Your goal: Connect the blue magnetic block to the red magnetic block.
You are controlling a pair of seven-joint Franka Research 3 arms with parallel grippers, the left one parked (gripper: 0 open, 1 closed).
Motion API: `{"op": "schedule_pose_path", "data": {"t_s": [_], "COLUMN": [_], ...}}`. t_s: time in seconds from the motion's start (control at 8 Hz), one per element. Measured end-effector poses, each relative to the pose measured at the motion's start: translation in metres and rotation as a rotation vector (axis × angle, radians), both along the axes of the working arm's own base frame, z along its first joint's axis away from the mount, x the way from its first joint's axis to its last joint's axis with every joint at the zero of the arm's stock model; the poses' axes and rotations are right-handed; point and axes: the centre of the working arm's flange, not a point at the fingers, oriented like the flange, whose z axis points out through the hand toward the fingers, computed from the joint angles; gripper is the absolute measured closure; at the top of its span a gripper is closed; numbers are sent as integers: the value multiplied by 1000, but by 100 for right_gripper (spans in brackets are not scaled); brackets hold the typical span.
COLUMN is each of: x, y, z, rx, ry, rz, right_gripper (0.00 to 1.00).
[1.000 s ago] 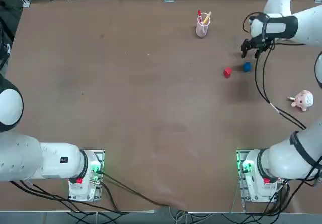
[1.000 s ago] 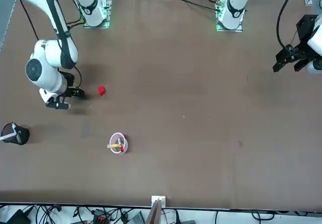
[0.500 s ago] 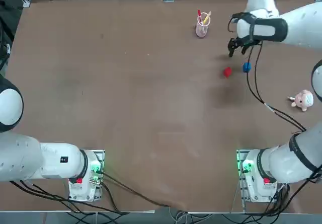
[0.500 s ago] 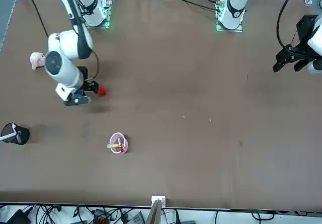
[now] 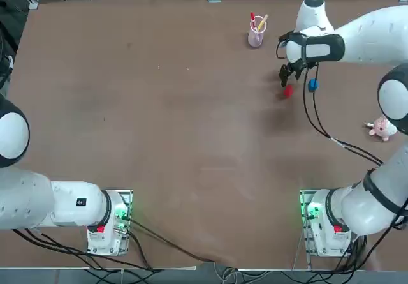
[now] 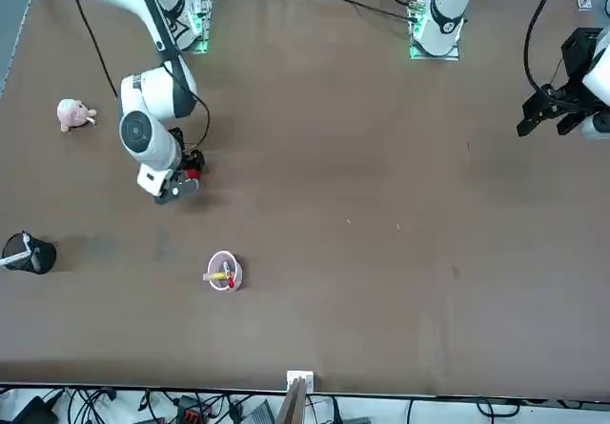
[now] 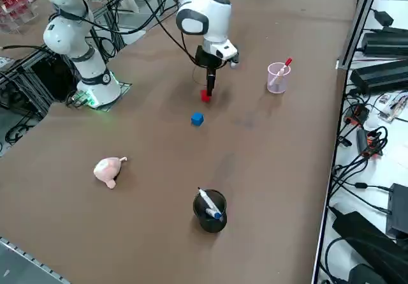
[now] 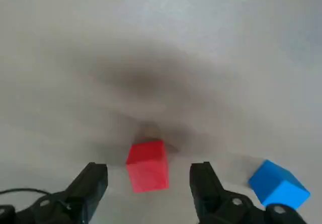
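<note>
Fingers spread over the red cube, blue cube waiting beside it

Right gripper [image 8: 148, 183] hangs low above the tabletop [image 5: 159, 118] with its fingers [image 8: 90, 183] spread and empty, the red magnetic block [image 8: 147, 165] sitting squarely between them. In the top view the blue magnetic block [image 5: 312, 85] lies at about 3 o'clock of the red one, close but apart. To do this step well, I judge the gripper should drop straight down, keep the red cube centred, and close on two flat faces so it does not twist or snap early toward the blue. Compared with a second ago, the gripper has swung from beyond the blue cube, toward 9 o'clock, to over the red one; neither cube has moved.
</note>
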Motion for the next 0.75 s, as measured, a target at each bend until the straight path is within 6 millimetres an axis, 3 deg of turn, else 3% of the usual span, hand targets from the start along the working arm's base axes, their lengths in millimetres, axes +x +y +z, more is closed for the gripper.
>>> {"op": "schedule_pose_path", "data": {"t_s": [0.75], "x": [-13], "y": [-3], "z": [-36], "rx": [-17], "ry": [73], "rz": [37], "right_gripper": [7]}}
